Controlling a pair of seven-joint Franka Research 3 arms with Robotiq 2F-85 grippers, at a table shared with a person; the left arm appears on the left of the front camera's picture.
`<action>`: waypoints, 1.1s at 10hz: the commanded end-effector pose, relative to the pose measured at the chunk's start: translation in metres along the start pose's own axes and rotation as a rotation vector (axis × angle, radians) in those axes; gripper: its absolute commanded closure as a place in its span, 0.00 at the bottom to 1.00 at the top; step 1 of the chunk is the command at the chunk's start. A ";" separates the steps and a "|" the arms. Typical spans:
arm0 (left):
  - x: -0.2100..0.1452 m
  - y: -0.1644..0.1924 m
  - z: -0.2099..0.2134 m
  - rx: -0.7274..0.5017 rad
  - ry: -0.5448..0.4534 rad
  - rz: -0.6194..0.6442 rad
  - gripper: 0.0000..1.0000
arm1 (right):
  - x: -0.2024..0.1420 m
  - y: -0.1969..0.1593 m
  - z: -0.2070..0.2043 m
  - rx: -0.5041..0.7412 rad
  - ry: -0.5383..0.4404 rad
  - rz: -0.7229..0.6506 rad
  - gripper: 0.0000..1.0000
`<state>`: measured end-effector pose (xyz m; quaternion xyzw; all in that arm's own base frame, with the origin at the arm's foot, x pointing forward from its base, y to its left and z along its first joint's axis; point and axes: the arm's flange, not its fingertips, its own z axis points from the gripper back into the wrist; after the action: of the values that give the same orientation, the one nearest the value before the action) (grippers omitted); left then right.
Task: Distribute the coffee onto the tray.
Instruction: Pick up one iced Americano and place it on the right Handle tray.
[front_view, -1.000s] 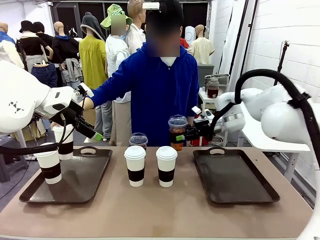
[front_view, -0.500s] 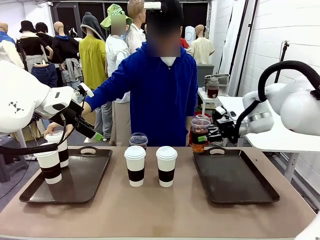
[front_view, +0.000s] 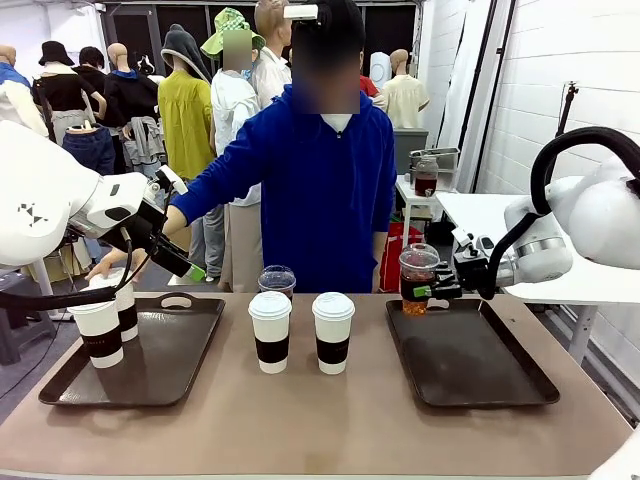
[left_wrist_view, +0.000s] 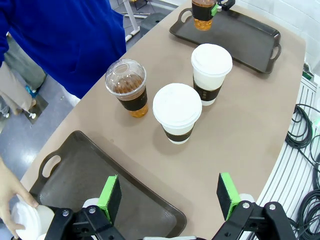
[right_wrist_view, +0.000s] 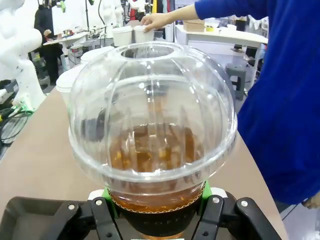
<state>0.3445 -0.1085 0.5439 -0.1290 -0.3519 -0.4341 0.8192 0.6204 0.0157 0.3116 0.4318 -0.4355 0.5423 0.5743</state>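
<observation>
The right gripper (front_view: 431, 290) is clamped on an iced coffee cup (front_view: 418, 270), its green pads pressed against the lower wall beneath the clear dome lid. The cup is upright over the right tray (front_view: 490, 365), at that tray's far corner nearest the desk's (front_view: 320, 420) middle; I cannot tell whether its base touches the tray.

The left gripper (left_wrist_view: 168, 192) is spread wide and holds nothing. It hangs above the left tray (left_wrist_view: 85, 170), well apart from the right tray.

Between the two trays, two paper cups (left_wrist_view: 177, 110) stand on the desk, with a second iced cup (left_wrist_view: 127, 87) behind them. Two more paper cups (front_view: 99, 330) stand on the left tray, and a person's hand (front_view: 105, 265) rests on the rear one.
</observation>
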 end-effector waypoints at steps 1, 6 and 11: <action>-0.001 0.002 0.000 -0.003 -0.003 0.002 0.00 | -0.004 -0.010 -0.001 -0.037 -0.041 0.010 0.33; -0.001 0.002 0.000 -0.003 -0.003 0.002 0.00 | -0.027 0.016 -0.003 -0.023 -0.043 -0.023 0.33; -0.001 0.002 0.000 -0.003 -0.003 0.002 0.00 | -0.038 0.058 -0.004 -0.013 -0.051 -0.019 0.33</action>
<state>0.3446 -0.1086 0.5439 -0.1290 -0.3518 -0.4341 0.8192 0.5732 0.0117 0.2662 0.4473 -0.4322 0.5248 0.5811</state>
